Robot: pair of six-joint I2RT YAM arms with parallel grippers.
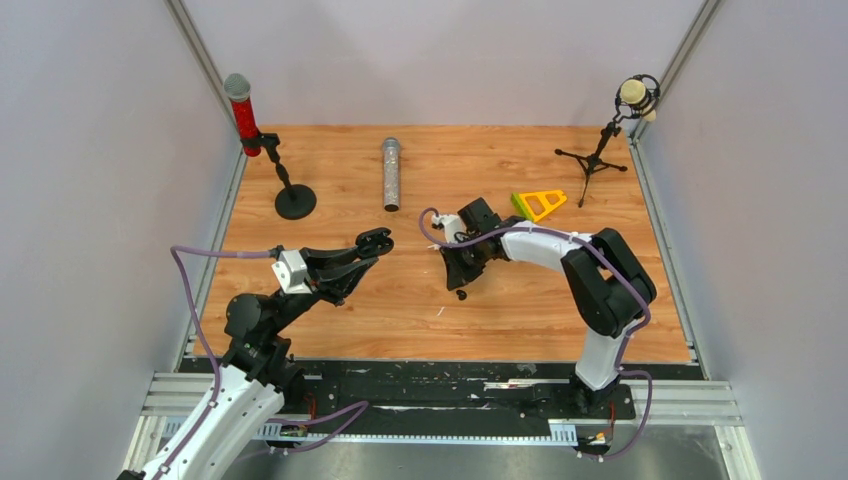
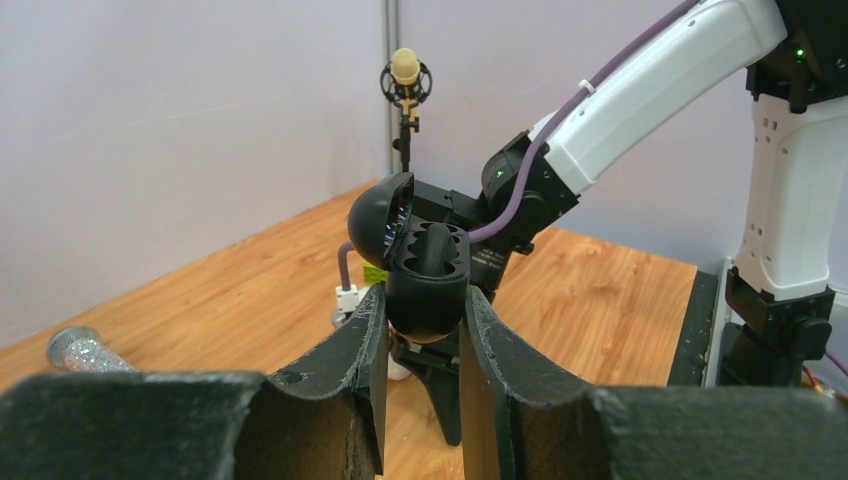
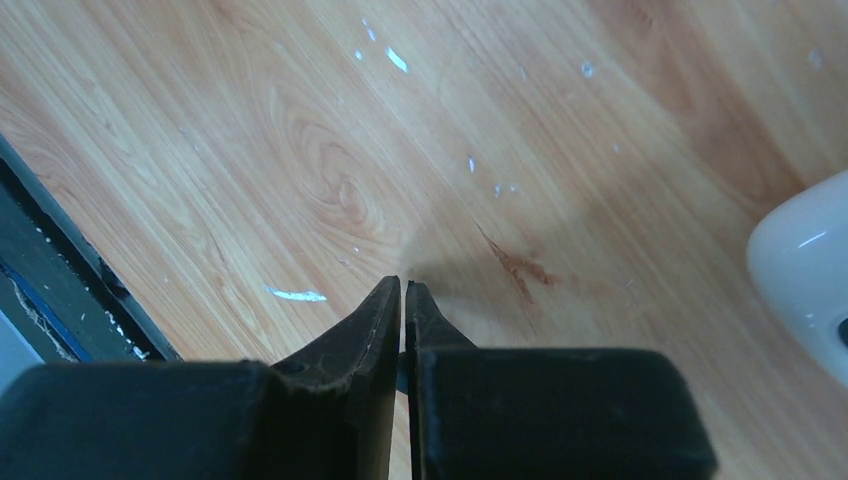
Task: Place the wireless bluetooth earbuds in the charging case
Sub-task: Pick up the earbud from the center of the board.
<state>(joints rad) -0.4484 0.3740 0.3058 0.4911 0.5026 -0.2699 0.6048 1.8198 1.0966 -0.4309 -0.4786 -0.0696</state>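
The black charging case [image 2: 428, 262], lid open, is pinched between the left gripper [image 2: 424, 305] fingers, held clear of the table [image 1: 330, 300] with open wood all round. The right gripper [image 3: 402, 287], tips pressed together, is just over the table, beside a black earbud. It holds no earbud. The table's black front edge [image 3: 60, 270] lies nearby.
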